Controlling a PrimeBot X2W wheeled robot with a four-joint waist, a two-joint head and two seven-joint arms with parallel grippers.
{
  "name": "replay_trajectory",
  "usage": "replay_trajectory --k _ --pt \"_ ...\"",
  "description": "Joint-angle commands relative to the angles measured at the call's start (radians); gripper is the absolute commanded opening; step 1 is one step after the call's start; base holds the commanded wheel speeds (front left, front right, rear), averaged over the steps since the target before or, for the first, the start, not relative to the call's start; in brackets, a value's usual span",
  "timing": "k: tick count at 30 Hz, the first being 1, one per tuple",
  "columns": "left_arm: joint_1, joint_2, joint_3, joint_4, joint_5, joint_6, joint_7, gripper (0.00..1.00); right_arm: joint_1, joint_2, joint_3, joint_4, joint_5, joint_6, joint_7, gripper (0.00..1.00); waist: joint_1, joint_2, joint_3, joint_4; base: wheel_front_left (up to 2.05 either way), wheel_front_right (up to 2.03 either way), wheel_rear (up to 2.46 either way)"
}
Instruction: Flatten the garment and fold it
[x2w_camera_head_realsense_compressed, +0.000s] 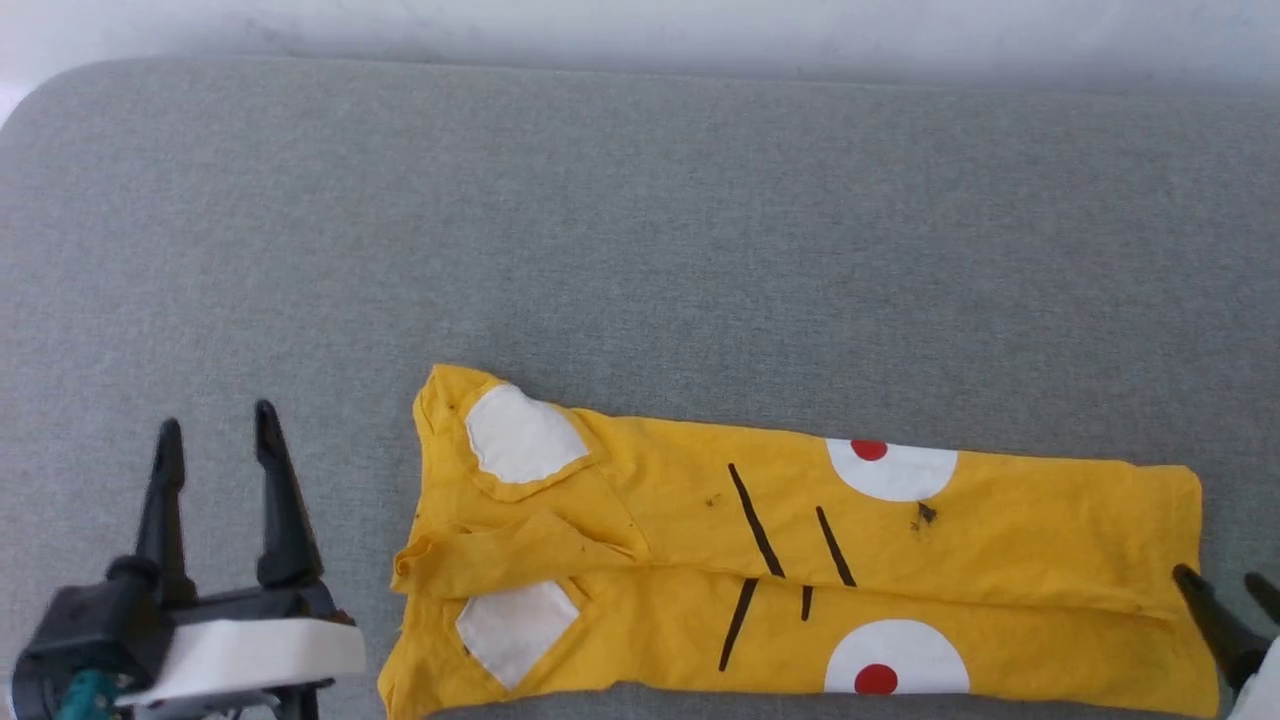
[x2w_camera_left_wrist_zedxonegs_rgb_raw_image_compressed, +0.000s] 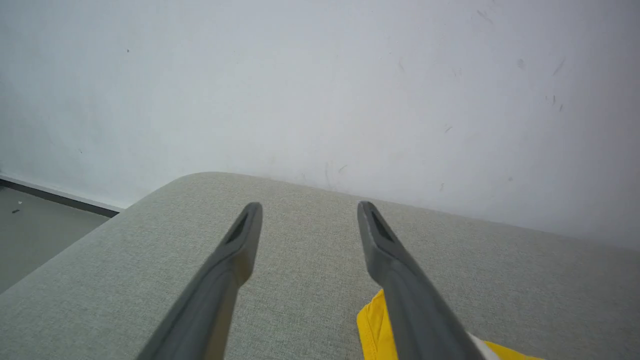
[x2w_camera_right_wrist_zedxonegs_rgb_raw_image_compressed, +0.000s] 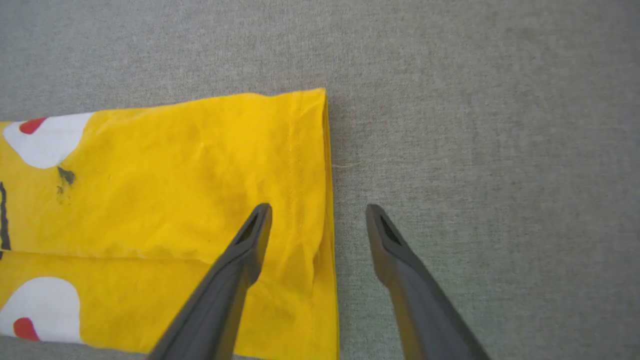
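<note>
**Left side.** The left gripper (x2w_camera_head_realsense_compressed: 216, 418) stands at the near left over the grey padded surface (x2w_camera_head_realsense_compressed: 640, 250), fingers pointing toward the far edge. Its jaws are released and spread wide, with nothing between them. In the left wrist view the left gripper (x2w_camera_left_wrist_zedxonegs_rgb_raw_image_compressed: 310, 206) is seen over bare grey fabric. A corner of the garment (x2w_camera_left_wrist_zedxonegs_rgb_raw_image_compressed: 372, 325) shows just beside its right-hand finger, and a pale wall (x2w_camera_left_wrist_zedxonegs_rgb_raw_image_compressed: 320, 90) and a strip of floor (x2w_camera_left_wrist_zedxonegs_rgb_raw_image_compressed: 40, 225) lie beyond.

**Centre.** The garment (x2w_camera_head_realsense_compressed: 1000, 530) lies flat along the near edge of the surface as a long band running left to right. Two lengthwise flaps meet at a seam through its middle. The left end carries two white patches and a rumpled fold. Black strokes follow, then two white rounds with red dots. The right end is plain yellow with a straight hem.

**Right side.** The right gripper (x2w_camera_head_realsense_compressed: 1218, 577) is at the near right, at the hem. In the right wrist view the right gripper (x2w_camera_right_wrist_zedxonegs_rgb_raw_image_compressed: 319, 206) is released, jaws wide apart. One finger is over the garment (x2w_camera_right_wrist_zedxonegs_rgb_raw_image_compressed: 175, 190), the other over bare grey fabric, with the hem edge between them. It is not in contact with the cloth.
</note>
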Motion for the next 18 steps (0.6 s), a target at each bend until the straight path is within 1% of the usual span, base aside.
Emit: replay_trajectory --k 1,4,6,10,11,12,13,16,18 --pt "0.024 -0.019 -0.011 0.0 0.036 0.01 -0.006 1.0 -0.001 0.002 0.016 0.022 -0.015 -0.001 0.003 1.0 0.0 -0.0001 0.01 0.012 0.0 0.0 0.0" --pt "0.026 -0.032 -0.039 0.019 0.075 0.007 -0.007 1.0 -0.013 -0.003 0.036 0.067 -0.037 -0.001 0.001 1.0 0.0 -0.0001 0.019 0.027 0.0 0.0 0.0" --pt "0.021 -0.052 -0.044 0.022 0.077 0.004 -0.007 1.0 -0.023 0.0 0.039 0.098 -0.044 -0.001 -0.006 1.0 0.0 -0.0001 0.025 0.036 0.0 0.0 0.0" --pt "0.014 -0.058 -0.048 0.029 0.089 -0.005 -0.008 1.0 -0.038 0.0 0.05 0.151 -0.045 -0.001 0.0 1.0 0.0 -0.0001 0.038 0.048 0.0 0.0 0.0" --pt "0.012 -0.058 -0.046 0.029 0.089 -0.008 -0.008 1.0 -0.042 -0.002 0.052 0.159 -0.043 -0.001 0.003 0.62 0.0 -0.0001 0.042 0.051 0.0 0.0 0.0" --pt "0.009 -0.058 -0.045 0.03 0.089 -0.011 -0.008 1.0 -0.046 -0.003 0.052 0.166 -0.04 -0.001 0.004 0.04 0.0 -0.0001 0.045 0.053 0.0 0.0 0.0" --pt "0.008 -0.059 -0.044 0.03 0.089 -0.013 -0.008 1.0 -0.049 -0.001 0.053 0.174 -0.034 -0.001 0.013 0.0 0.0 -0.0001 0.047 0.054 0.0 0.0 0.0" --pt "0.006 -0.059 -0.039 0.029 0.089 -0.015 -0.008 1.0 -0.064 0.008 0.046 0.168 -0.002 -0.001 0.02 0.0 0.0 -0.0001 0.053 0.054 0.0 0.0 0.0" --pt "0.007 -0.06 -0.038 0.028 0.089 -0.016 -0.008 1.0 -0.075 0.001 0.031 0.157 -0.001 -0.001 0.012 0.0 0.0 -0.0001 0.054 0.05 0.0 0.0 0.0"
